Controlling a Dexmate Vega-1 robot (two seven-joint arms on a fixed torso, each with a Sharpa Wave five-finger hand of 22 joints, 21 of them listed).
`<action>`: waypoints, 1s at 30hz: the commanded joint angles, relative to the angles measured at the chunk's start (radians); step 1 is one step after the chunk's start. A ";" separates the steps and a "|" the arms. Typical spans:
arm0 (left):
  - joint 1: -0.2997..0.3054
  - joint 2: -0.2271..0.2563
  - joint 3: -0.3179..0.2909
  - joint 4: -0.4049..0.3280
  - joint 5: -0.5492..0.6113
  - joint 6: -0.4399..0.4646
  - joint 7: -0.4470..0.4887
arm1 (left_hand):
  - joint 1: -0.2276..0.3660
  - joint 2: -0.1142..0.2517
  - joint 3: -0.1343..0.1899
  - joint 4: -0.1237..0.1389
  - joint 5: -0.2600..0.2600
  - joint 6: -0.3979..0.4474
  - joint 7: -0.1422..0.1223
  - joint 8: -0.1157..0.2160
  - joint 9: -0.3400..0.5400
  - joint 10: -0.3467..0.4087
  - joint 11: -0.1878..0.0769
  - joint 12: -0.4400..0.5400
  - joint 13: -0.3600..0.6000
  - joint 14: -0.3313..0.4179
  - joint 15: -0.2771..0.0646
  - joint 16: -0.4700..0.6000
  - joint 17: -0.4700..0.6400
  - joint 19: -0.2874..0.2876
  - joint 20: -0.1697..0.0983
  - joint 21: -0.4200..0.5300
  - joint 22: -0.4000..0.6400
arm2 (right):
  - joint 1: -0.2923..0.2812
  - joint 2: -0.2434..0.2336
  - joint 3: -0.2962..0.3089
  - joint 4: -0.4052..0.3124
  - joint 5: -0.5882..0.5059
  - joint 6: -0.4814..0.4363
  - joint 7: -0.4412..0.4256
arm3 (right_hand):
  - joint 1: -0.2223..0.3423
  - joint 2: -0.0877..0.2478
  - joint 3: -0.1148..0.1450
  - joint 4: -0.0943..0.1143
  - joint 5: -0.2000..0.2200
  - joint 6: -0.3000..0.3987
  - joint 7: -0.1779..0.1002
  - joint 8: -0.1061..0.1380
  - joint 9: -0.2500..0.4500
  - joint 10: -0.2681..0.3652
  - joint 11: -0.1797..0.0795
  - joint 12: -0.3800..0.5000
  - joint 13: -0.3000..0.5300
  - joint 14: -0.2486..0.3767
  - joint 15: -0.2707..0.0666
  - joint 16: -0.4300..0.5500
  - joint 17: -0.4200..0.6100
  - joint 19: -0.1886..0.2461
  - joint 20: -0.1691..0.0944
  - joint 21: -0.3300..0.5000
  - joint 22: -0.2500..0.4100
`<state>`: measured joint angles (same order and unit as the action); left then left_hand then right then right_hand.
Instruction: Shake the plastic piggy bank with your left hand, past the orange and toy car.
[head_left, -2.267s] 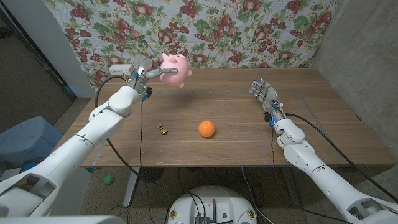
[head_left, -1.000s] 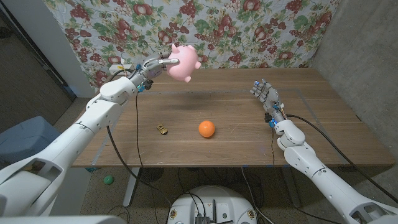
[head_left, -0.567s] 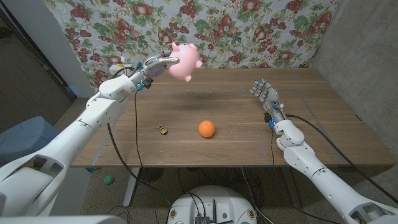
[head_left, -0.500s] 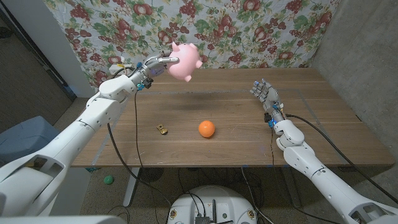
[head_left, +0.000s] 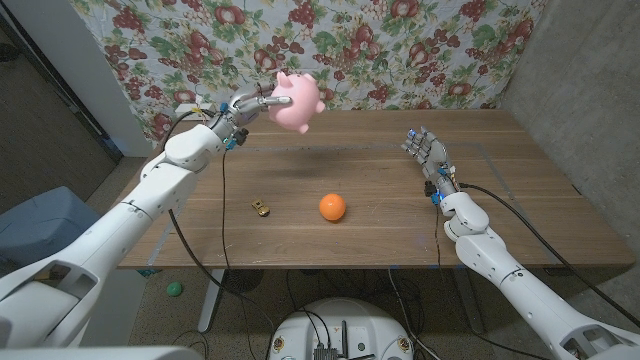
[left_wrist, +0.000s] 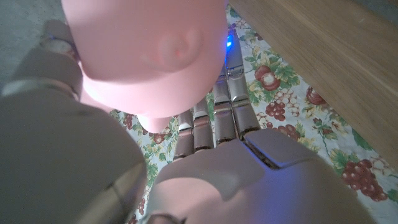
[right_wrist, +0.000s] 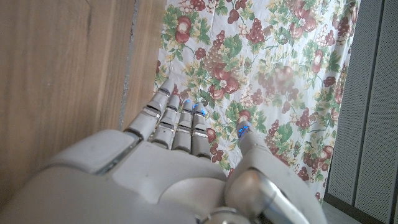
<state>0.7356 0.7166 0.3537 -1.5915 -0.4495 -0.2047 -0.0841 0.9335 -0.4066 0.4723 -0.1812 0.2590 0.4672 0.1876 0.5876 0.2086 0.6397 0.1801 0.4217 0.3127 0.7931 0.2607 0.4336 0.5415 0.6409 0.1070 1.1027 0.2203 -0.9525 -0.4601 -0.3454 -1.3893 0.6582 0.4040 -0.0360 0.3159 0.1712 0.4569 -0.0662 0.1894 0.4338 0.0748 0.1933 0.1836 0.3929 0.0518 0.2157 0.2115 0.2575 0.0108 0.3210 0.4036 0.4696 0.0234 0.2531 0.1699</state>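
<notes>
Piggy bank is grasped in the left hand and held in the air above the table's far edge, beyond the orange and toy car. Against 0.5 s ago, only slight displacement is recorded; shaking is judged under way. Right hand is released, fingers extended.

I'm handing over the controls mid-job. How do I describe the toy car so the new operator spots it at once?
On the wooden table, look at the near left part, in front of the raised left hand holding the pink piggy bank. The toy car lies there, left of the orange. It is tiny, flat and yellowish-brown, not round and bright.
</notes>
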 joint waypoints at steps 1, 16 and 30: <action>0.083 -0.016 -0.007 -0.163 0.270 0.165 0.403 | 0.463 0.447 0.051 0.004 0.081 0.350 -0.165 0.071 0.052 0.313 -0.311 -0.001 0.237 0.353 -0.495 0.004 0.006 0.094 -0.298 0.012 -0.001 | 0.006 0.001 -0.001 0.010 0.009 -0.001 0.015 | -0.010 -0.002 0.002 -0.006 0.003 0.000 0.002 0.003 0.005 0.006 0.002 -0.004 0.001 0.009 -0.005 -0.007 0.000 0.011 -0.003 -0.003 0.006; 0.116 -0.069 -0.020 -0.148 0.351 0.141 0.547 | 0.460 0.445 0.055 0.004 0.084 0.351 -0.168 0.068 0.053 0.316 -0.315 -0.007 0.239 0.353 -0.496 -0.002 0.013 0.084 -0.300 0.030 -0.009 | -0.005 -0.004 0.001 -0.001 0.010 0.001 0.016 | -0.013 -0.002 0.002 -0.007 0.003 0.000 0.000 0.003 0.005 0.004 -0.001 -0.005 0.001 0.008 -0.005 -0.010 0.000 0.011 -0.005 -0.011 0.006; 0.126 -0.064 -0.040 -0.152 0.324 0.064 0.482 | 0.459 0.444 0.059 0.004 0.087 0.352 -0.170 0.065 0.052 0.318 -0.315 -0.012 0.242 0.354 -0.496 -0.006 0.017 0.077 -0.300 0.043 -0.014 | -0.036 -0.016 0.011 -0.031 0.009 0.015 0.007 | -0.014 -0.002 0.001 -0.008 0.003 0.000 0.001 0.003 0.005 0.004 0.002 -0.005 0.001 0.009 -0.004 -0.011 0.000 0.014 -0.005 -0.015 0.006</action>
<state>0.8489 0.6470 0.3280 -1.7269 -0.1121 -0.1204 0.4302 0.9335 -0.4066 0.4723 -0.1812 0.2589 0.4693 0.1858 0.5876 0.2086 0.6413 0.1785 0.4103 0.3399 0.7968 0.2571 0.4255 0.5545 0.6336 0.1000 1.1357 0.2028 -0.9674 -0.4678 -0.3424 -1.4001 0.6679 0.4063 -0.0224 0.3066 0.1620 0.4569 -0.0661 0.1894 0.4338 0.0748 0.1932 0.1836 0.3929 0.0518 0.2107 0.2115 0.2629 0.0053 0.3132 0.4037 0.4751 0.0177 0.2431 0.1746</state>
